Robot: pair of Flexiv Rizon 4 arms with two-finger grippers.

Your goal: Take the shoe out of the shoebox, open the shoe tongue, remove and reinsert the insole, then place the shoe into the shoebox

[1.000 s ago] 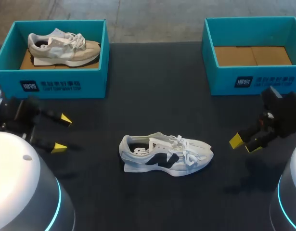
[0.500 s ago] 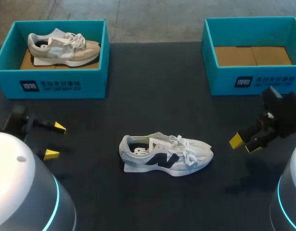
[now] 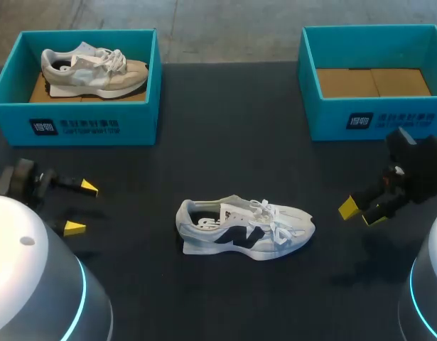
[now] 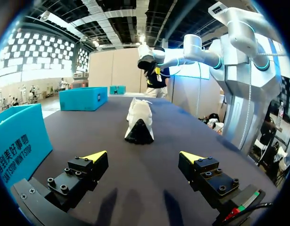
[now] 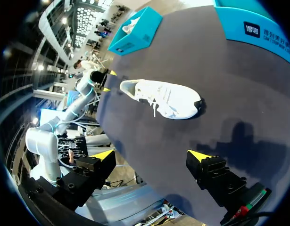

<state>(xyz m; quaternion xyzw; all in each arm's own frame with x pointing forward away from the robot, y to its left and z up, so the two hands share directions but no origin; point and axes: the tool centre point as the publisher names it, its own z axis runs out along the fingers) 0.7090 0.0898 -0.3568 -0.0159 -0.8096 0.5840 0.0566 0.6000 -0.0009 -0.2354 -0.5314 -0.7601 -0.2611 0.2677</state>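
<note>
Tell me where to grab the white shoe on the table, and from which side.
Probably the heel collar of the white shoe, coming from the robot's left: it stands upright on its sole, heel end facing the open left gripper.

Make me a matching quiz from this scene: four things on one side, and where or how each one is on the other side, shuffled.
1 white shoe with dark logo
2 beige shoe
3 right shoebox
4 left gripper

A in the left shoebox
B on the table, outside any box
C bare cardboard floor showing
D fingers open, holding nothing

Pairs: 1-B, 2-A, 3-C, 4-D
</note>
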